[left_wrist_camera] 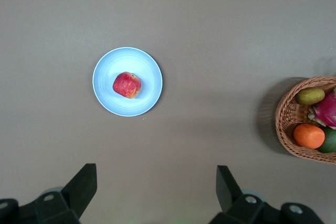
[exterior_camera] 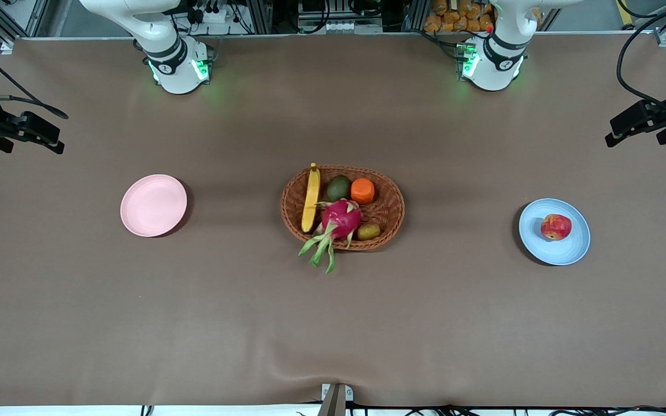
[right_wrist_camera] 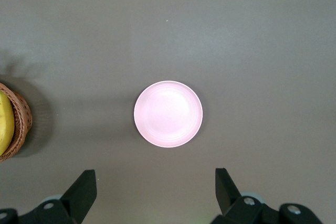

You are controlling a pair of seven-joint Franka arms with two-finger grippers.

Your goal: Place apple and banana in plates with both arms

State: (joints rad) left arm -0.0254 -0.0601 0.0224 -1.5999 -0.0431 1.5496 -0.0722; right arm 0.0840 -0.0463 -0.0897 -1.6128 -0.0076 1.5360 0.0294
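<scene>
1. Front view: nearest the camera, a cloth fold at the brown table's (exterior_camera: 333, 323) edge. The basket (exterior_camera: 389, 196) sits mid-table, holding the banana (exterior_camera: 311, 199), dragon fruit (exterior_camera: 341, 218), avocado (exterior_camera: 339, 188), orange (exterior_camera: 362, 191) and kiwi (exterior_camera: 369, 231). The pink plate (exterior_camera: 154, 205) lies toward the right arm's end, the blue plate (exterior_camera: 564, 245) with the apple (exterior_camera: 556, 226) toward the left arm's. Only this view shows the green-lit bases and the rack along the table edge.
2. Left wrist view: the left gripper (left_wrist_camera: 155, 190) hangs high over bare cloth, fingers wide apart, holding nothing; apple (left_wrist_camera: 127, 84) on blue plate (left_wrist_camera: 107, 74).
3. Right wrist view: the right gripper (right_wrist_camera: 155, 190) hangs likewise, fingers spread, over the cloth near the pink plate (right_wrist_camera: 168, 114); banana (right_wrist_camera: 5, 121) at the basket (right_wrist_camera: 21, 119) rim.
</scene>
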